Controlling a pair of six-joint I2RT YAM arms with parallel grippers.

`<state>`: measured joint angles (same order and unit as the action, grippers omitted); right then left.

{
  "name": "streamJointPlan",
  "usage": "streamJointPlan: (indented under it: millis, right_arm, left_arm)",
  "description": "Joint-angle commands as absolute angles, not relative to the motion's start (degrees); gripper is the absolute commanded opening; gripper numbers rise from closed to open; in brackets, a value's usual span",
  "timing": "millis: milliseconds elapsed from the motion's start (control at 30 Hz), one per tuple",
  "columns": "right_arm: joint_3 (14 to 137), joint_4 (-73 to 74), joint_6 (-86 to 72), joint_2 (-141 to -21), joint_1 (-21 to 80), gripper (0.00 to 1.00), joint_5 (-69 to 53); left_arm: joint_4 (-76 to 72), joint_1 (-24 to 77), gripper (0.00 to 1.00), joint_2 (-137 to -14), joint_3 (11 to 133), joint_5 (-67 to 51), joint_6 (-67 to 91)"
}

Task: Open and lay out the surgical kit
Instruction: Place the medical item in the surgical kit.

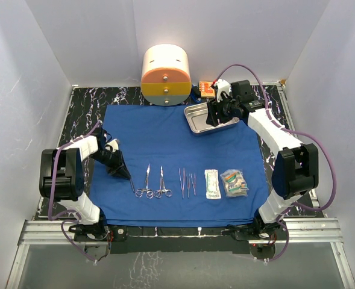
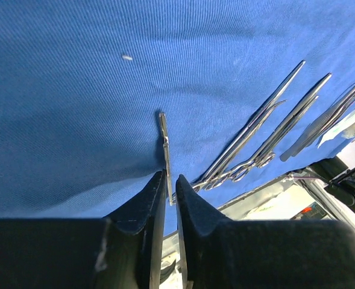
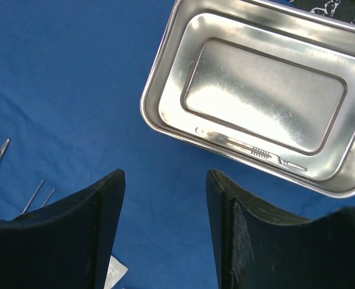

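The royal-blue cloth (image 1: 165,129) lies spread flat. In a row near its front edge lie a scalpel (image 1: 132,184), scissors (image 1: 146,184), forceps (image 1: 163,184), tweezers (image 1: 187,181) and two clear packets (image 1: 212,183) (image 1: 234,182). My left gripper (image 1: 127,174) is down at the cloth. Its jaws stand a narrow gap apart around the scalpel's (image 2: 164,144) near end, and the scalpel lies flat. The steel tray (image 1: 196,123) sits at the back right with one scalpel (image 3: 252,150) in it. My right gripper (image 3: 165,174) is open and empty, high above the tray.
A round cream-and-orange drawer container (image 1: 165,75) and a small orange box (image 1: 205,88) stand behind the cloth. The black marbled table (image 1: 87,102) shows around the cloth. White walls close in the left, right and back.
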<state>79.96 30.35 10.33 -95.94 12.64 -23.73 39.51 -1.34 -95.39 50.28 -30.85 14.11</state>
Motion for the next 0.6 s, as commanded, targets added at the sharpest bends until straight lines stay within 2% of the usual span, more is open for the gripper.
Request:
streamJointPlan:
  millis: [0, 133, 200, 567]
  right_arm:
    - [80.0, 27.4, 10.5, -94.0, 12.4, 0.55, -23.9]
    - [80.0, 27.4, 10.5, -94.0, 12.3, 0.55, -24.0]
    - [79.9, 27.4, 10.5, -93.9, 12.3, 0.55, -24.0]
    - [79.7, 27.4, 10.5, -93.7, 12.3, 0.55, -24.1]
  left_arm:
    - [41.7, -1.5, 0.1, -95.4, 51.7, -31.0, 14.2]
    - [41.9, -1.5, 0.04, -96.2, 53.2, -30.4, 13.3]
    - [41.9, -1.6, 0.05, -96.6, 53.7, -30.0, 13.0]
    - [42.1, -1.3, 0.2, -96.3, 54.0, -28.2, 13.2]
